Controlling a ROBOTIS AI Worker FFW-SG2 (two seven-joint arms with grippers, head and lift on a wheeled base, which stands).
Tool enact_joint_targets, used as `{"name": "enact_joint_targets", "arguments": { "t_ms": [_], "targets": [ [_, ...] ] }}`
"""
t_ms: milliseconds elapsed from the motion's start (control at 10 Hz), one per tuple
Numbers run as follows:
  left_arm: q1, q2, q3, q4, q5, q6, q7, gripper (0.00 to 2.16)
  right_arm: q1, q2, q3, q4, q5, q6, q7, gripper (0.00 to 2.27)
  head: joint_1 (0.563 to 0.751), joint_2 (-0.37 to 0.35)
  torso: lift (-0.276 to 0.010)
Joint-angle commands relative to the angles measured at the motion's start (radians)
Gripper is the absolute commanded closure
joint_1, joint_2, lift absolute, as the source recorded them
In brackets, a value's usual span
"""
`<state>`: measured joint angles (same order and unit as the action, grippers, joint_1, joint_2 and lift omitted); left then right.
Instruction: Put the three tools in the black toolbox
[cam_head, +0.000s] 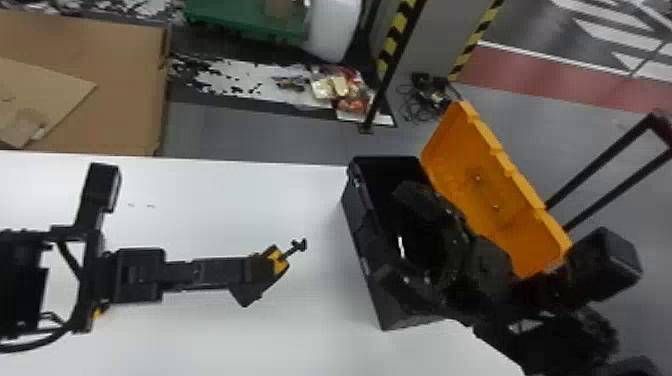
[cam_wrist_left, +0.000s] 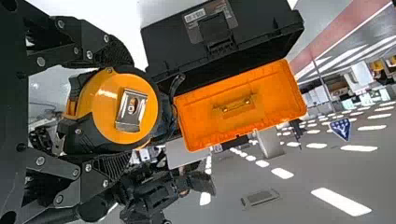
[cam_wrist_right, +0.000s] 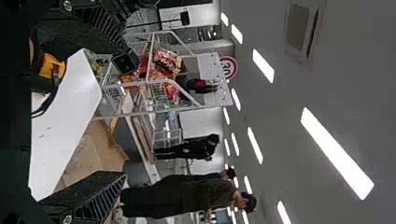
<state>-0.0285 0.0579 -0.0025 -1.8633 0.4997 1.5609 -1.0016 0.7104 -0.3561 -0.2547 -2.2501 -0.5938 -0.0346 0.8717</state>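
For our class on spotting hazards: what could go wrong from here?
The right gripper hangs over the black toolbox, so it might block the tape measure. The left gripper holds the tape measure over the white table, short of the toolbox; releasing now would probably drop it outside.

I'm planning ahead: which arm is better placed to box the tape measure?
Likely left: the left claw holds the tape measure near the black toolbox, while the right claw hangs open over it.

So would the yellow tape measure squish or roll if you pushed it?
The tape measure probably wouldn't squish, because its case looks hard. Its rounded edge might let it roll a little, but the metal clip on its side could snag.
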Motion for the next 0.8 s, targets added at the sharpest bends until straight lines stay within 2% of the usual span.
{"name": "enact_joint_targets", "arguments": {
  "t_ms": [0, 300, 400, 700],
  "targets": [
    [-0.01, -0.001, -0.011, -0.002, 0.002, 0.01, 0.001, 1.85, 0.0, -0.007, 0.048, 0.073, 0.052, -0.239, 0.023, 0.07, 0.695, -0.327, -0.055],
    [-0.037, 0.002, -0.031, -0.007, 0.0, 0.01, 0.009, 1.85, -0.019, -0.06, 0.152, 0.261, 0.126, -0.721, 0.035, 0.05, 0.695, -0.35, -0.055],
    [-0.039, 0.002, -0.036, -0.007, 0.0, 0.01, 0.008, 1.85, -0.042, -0.067, 0.186, 0.311, 0.155, -0.788, 0.039, 0.05, 0.695, -0.35, -0.055],
    [-0.037, 0.002, -0.056, -0.005, 0.0, 0.01, 0.0, 1.85, -0.104, -0.064, 0.276, 0.38, 0.319, -0.804, -0.005, 0.05, 0.695, -0.33, -0.055]
  ]
}}
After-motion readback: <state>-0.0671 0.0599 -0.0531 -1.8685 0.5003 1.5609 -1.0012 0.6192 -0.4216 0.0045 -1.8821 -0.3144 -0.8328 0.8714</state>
